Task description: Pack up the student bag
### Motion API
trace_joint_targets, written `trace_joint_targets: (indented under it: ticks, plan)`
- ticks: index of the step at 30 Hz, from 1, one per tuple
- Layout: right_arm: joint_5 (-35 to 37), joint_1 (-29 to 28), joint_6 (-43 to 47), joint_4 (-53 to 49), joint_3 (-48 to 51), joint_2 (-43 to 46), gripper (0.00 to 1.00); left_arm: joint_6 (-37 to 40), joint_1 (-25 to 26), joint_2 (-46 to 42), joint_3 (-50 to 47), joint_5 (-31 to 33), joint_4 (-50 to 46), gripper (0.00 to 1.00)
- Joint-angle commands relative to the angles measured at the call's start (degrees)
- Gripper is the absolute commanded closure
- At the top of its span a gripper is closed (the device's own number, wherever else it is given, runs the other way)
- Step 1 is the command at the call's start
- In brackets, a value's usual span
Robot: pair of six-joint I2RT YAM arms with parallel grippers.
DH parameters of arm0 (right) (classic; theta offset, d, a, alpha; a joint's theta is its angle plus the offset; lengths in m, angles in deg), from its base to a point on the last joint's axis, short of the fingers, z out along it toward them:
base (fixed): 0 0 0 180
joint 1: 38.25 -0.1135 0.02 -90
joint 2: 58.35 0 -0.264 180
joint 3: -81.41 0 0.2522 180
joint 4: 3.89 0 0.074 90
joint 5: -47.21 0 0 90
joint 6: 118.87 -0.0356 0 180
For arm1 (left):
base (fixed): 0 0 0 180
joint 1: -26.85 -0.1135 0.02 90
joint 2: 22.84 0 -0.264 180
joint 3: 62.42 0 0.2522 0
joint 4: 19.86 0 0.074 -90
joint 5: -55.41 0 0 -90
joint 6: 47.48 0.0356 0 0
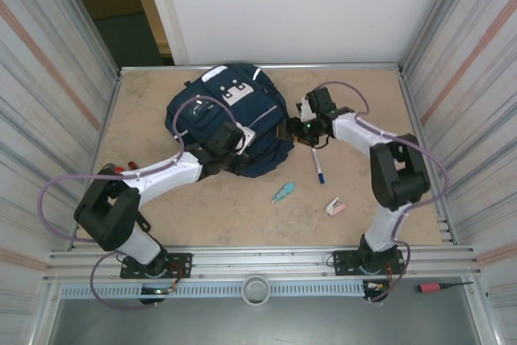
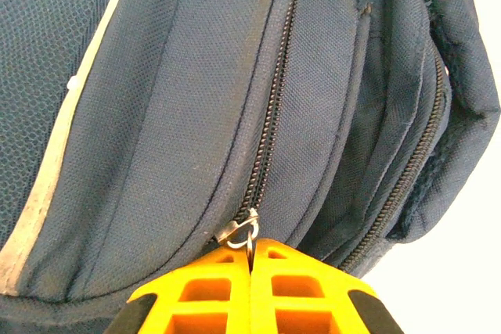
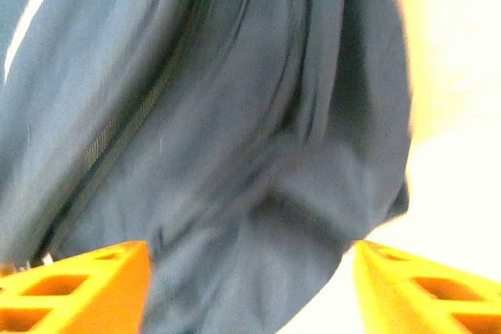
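The student bag (image 1: 230, 119), a big navy backpack with white patches, lies at the table's back centre. My left gripper (image 1: 240, 141) rests on its near side, and in the left wrist view it (image 2: 252, 246) is shut on the metal zipper pull (image 2: 239, 229) at the near end of a closed zipper on the bag (image 2: 180, 99). My right gripper (image 1: 294, 129) is at the bag's right edge. In the right wrist view it (image 3: 250, 249) stands open, orange fingers wide apart, with blurred navy fabric of the bag (image 3: 235, 115) just beyond them and nothing gripped.
A pen (image 1: 318, 166) with a blue cap lies just right of the bag. A teal item (image 1: 283, 192) and a small pink and white item (image 1: 335, 206) lie nearer the front. Red-tipped things (image 1: 129, 168) sit by the left arm. Corrugated metal walls enclose the table.
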Motion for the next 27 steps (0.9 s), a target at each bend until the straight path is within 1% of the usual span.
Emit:
trace_joint_targets:
  ticks: [1,4,5,6,8,10,11,15,16,19,22,27]
  plan:
    - [2.6,-3.07,-3.06,3.76,6.17,3.47,0.19,-0.11,0.64,-0.52,1.2,-1.6,0.56,1.0]
    - [2.16,-5.18,-5.68,7.61,8.13,2.27,0.16,-0.02,0.58,-1.14,0.67,-0.88,0.34,1.0]
    - [1.95,-5.72,-6.1,8.53,8.06,1.19,0.16,0.04,0.58,-1.34,0.5,-0.56,0.22,1.0]
    - [1.54,-6.04,-6.24,8.96,7.72,0.22,0.19,0.03,0.51,-1.59,0.31,-0.15,0.0,1.0]
    - [0.53,-5.99,-6.33,9.92,7.01,-1.53,0.34,0.14,0.59,-2.18,-0.05,0.87,-0.78,1.0]
    - [0.29,-4.93,-6.42,10.59,7.05,-2.0,0.56,0.24,0.14,-3.3,-1.07,2.21,-1.66,1.0]
    - [0.03,-4.35,-6.5,10.96,7.37,-1.82,0.64,0.24,-0.17,-3.98,-1.7,2.48,-1.85,1.0]
    - [-0.28,-1.76,-6.12,11.18,9.31,-0.52,0.83,0.31,-2.68,-7.42,-5.36,2.57,-1.34,1.0]
    - [-0.29,-1.38,-5.99,11.09,9.76,-0.18,0.87,0.26,-3.48,-8.3,-6.21,2.54,-1.13,1.0]
    - [-0.37,-0.46,-5.38,10.7,10.55,0.61,0.94,0.0,-6.28,-9.9,-7.88,2.41,-1.34,1.0]
    - [-0.71,0.17,-4.86,10.71,10.77,1.08,0.99,-0.33,-9.42,-10.83,-8.92,3.05,-1.28,1.0]
    - [-1.8,-1.6,-3.72,10.76,9.64,0.67,1.0,-2.71,-15.04,-8.97,-8.22,3.18,0.2,1.0]
